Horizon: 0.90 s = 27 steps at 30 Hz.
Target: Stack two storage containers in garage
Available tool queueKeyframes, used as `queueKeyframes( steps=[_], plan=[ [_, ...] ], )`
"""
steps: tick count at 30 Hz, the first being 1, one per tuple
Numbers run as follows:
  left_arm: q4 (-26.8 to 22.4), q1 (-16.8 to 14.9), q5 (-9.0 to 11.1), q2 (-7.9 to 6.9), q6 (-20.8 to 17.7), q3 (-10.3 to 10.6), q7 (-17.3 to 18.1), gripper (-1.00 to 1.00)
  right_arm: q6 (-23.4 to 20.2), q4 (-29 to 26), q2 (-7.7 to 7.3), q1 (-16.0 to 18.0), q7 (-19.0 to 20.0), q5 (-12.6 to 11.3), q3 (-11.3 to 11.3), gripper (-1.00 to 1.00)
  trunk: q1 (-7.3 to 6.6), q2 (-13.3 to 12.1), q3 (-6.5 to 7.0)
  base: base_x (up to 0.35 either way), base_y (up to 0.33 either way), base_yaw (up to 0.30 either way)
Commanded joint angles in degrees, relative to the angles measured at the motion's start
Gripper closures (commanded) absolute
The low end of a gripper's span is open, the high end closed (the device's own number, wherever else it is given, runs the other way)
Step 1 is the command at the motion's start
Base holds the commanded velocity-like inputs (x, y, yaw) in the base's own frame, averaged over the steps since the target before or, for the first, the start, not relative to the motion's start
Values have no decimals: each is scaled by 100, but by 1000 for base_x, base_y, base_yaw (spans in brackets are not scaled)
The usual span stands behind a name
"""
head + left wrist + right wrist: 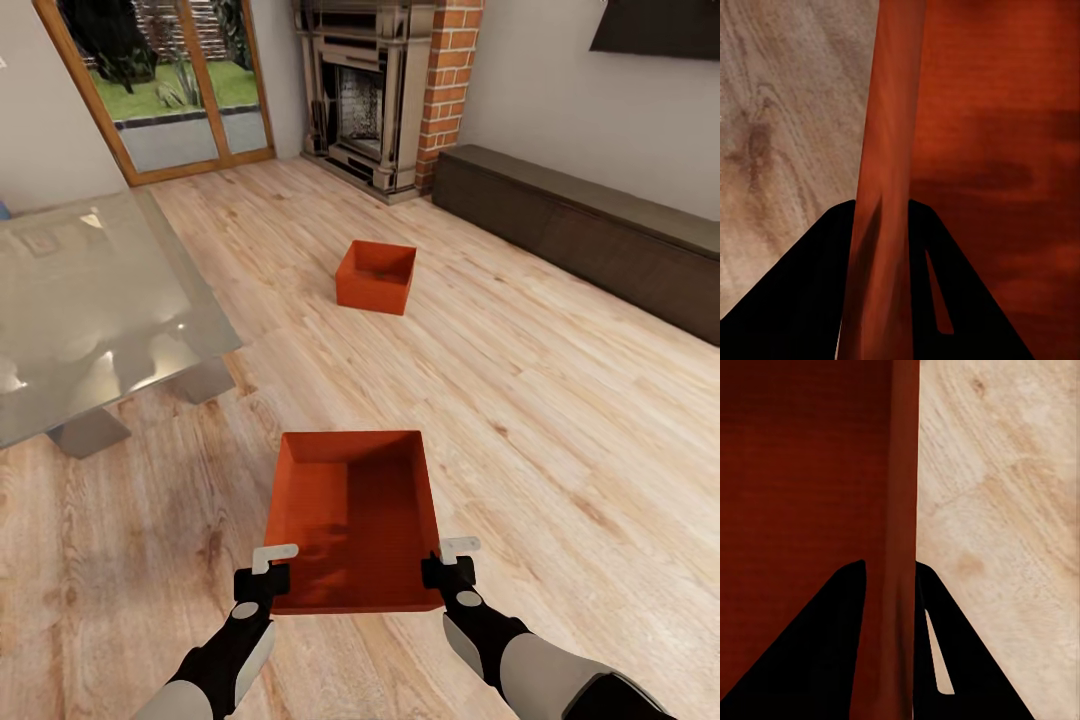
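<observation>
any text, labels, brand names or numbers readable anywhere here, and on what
None can be read.
The near storage container, gripped on its side walls by the left gripper and right gripper, has plain walls.
The far storage container, fireplace and dark cabinet show no markings.

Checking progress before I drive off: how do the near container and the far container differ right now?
The near container is gripped on both side walls by the left gripper and right gripper; the far container sits untouched on the wood floor. The near one lies square to the robot, the far one slightly turned. Both are orange-red, lidless and empty.
</observation>
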State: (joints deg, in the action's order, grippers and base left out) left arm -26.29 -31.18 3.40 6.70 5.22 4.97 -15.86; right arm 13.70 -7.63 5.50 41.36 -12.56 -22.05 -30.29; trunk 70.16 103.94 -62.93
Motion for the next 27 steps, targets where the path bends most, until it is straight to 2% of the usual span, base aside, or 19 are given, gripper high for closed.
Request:
queueKeyframes(
  steps=[1, 27],
  plan=[
    [9, -2, 38, -2, 23, -33, -93, 100, -8, -19, 21, 3, 1, 35, 120, 100, -23, -40, 16, 0, 0, 0],
    [9, -2, 38, -2, 23, -40, -93, 100, -15, -15, 39, 3, -18, 25, 127, 100, -594, -1083, 482, 0, 0, 0]
  ],
)
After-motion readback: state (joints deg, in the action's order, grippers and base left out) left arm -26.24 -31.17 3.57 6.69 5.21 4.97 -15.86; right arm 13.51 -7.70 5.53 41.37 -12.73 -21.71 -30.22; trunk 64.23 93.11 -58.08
